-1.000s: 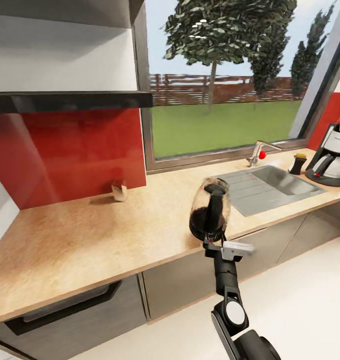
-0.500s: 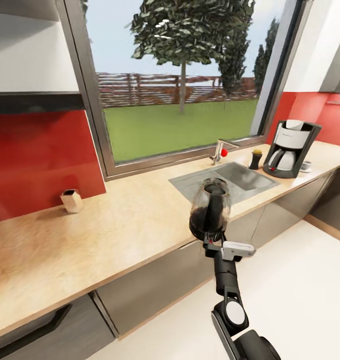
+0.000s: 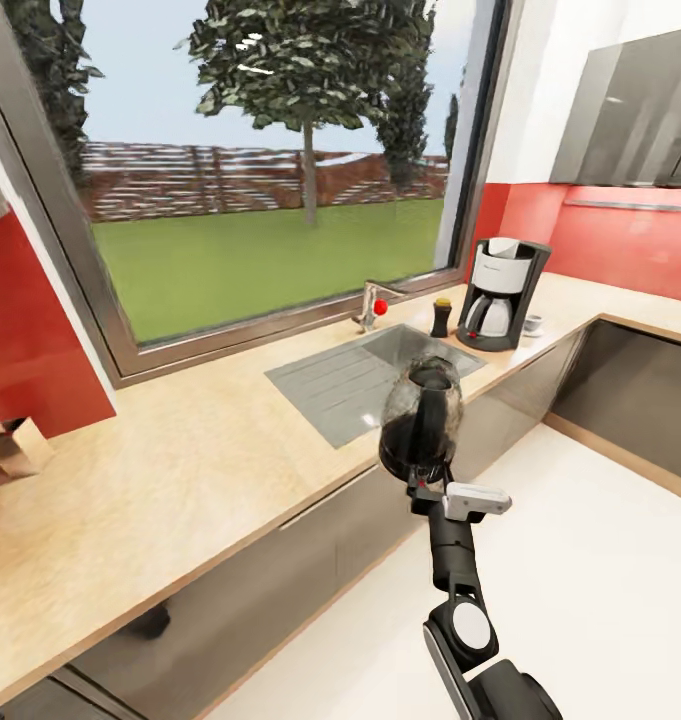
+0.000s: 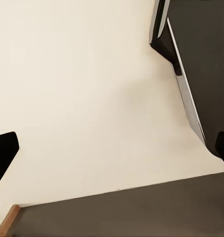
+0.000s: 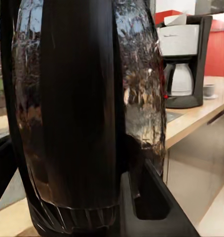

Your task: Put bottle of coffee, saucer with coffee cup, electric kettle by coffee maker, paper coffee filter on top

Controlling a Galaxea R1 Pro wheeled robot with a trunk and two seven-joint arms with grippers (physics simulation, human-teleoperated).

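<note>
The right arm rises from the 6 o'clock edge of the head view, forearm near upright, wrist bent toward 12 o'clock. Its right gripper (image 3: 420, 482) is clamped on the black handle of the electric kettle (image 3: 421, 418), held upright in the air. In the left wrist view, two dark fingertips (image 4: 3, 150) sit wide apart.

My right gripper (image 3: 421, 487) sits under the electric kettle (image 3: 421, 420), its fingers closed on the handle. In the right wrist view the kettle is cut off at top and bottom. The saucer (image 3: 532, 327) and coffee cup (image 3: 533, 321) beside the coffee maker (image 3: 500, 293) are too small to separate. Small box (image 3: 12, 447) at far left is cut by the edge.
</note>
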